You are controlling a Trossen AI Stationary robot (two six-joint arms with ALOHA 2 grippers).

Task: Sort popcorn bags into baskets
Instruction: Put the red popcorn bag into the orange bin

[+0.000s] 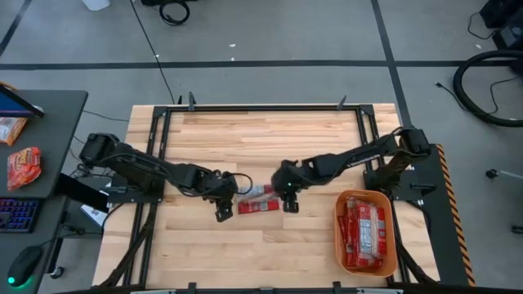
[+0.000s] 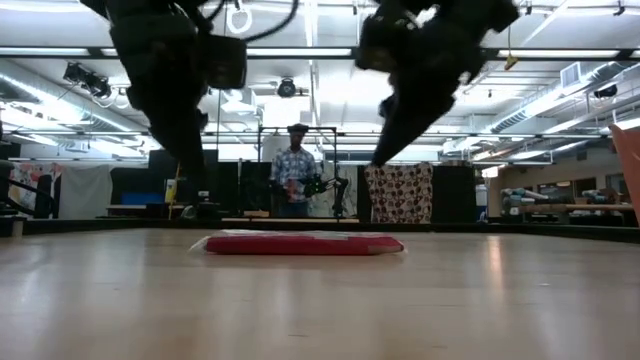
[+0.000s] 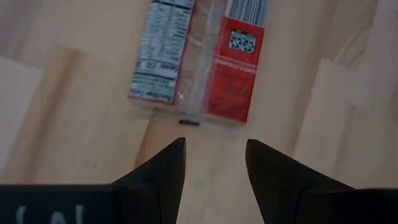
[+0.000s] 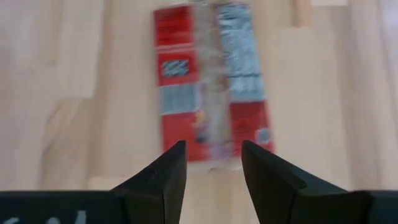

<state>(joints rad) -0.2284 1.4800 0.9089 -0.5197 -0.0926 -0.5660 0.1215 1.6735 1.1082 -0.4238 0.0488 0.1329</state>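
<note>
One flat red popcorn packet with white-grey label panels (image 1: 258,199) lies flat on the wooden table, between my two grippers; in the low view the packet (image 2: 305,243) rests on its broad face. My left gripper (image 1: 222,202) hovers open just left of it; its wrist view shows the packet's short end (image 3: 196,59) ahead of the fingertips (image 3: 214,155). My right gripper (image 1: 288,198) hovers open just right of it, with the packet (image 4: 211,87) ahead of its fingers (image 4: 211,158). The orange basket (image 1: 392,245) at the right near corner holds several red packets (image 1: 364,231).
Black frame rails (image 1: 261,107) run along the table's far, left and right sides. A side desk on the left carries an orange-red snack bag (image 1: 23,167), a keyboard (image 1: 16,215) and a mouse (image 1: 24,263). A person (image 2: 293,180) stands in the room beyond the table.
</note>
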